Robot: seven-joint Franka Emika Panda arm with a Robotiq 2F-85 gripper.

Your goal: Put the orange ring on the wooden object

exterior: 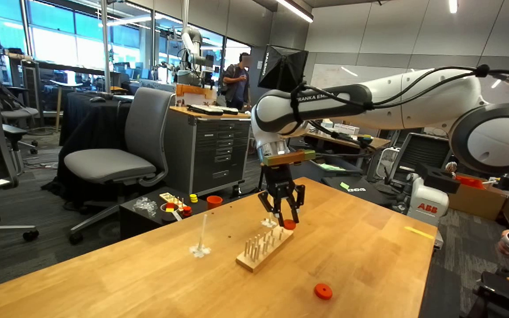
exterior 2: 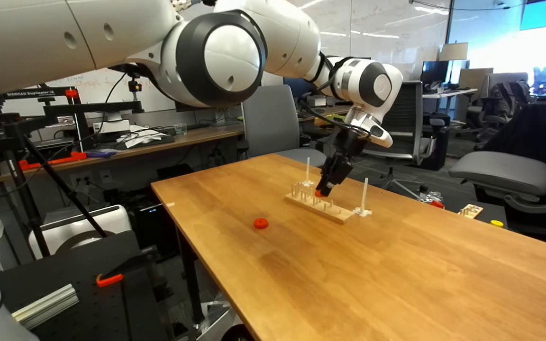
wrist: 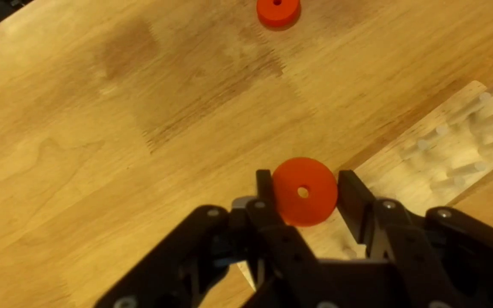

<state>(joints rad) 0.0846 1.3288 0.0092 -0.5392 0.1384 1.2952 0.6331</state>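
Note:
The wooden object (exterior: pixel 249 263) is a flat light-wood base with several thin upright pegs, lying on the table. It also shows in an exterior view (exterior 2: pixel 332 214) and in the wrist view (wrist: pixel 394 179). My gripper (wrist: pixel 304 184) is shut on an orange ring (wrist: pixel 304 207), with a fingertip on each side of its rim and its centre hole visible. In both exterior views the gripper (exterior: pixel 289 222) (exterior 2: pixel 324 192) and ring are close by the base; the exact height is unclear. A second orange ring (exterior: pixel 323 291) lies flat on the table, apart from the base (exterior 2: pixel 260 223) (wrist: pixel 278 12).
Two thin pale sticks stand upright on small taped feet near the base: a taller-looking one (exterior: pixel 202 234) and another (exterior: pixel 270 219) close behind the gripper. A low black table (exterior: pixel 133 221) with a cup, rings and another peg board stands beyond the table edge.

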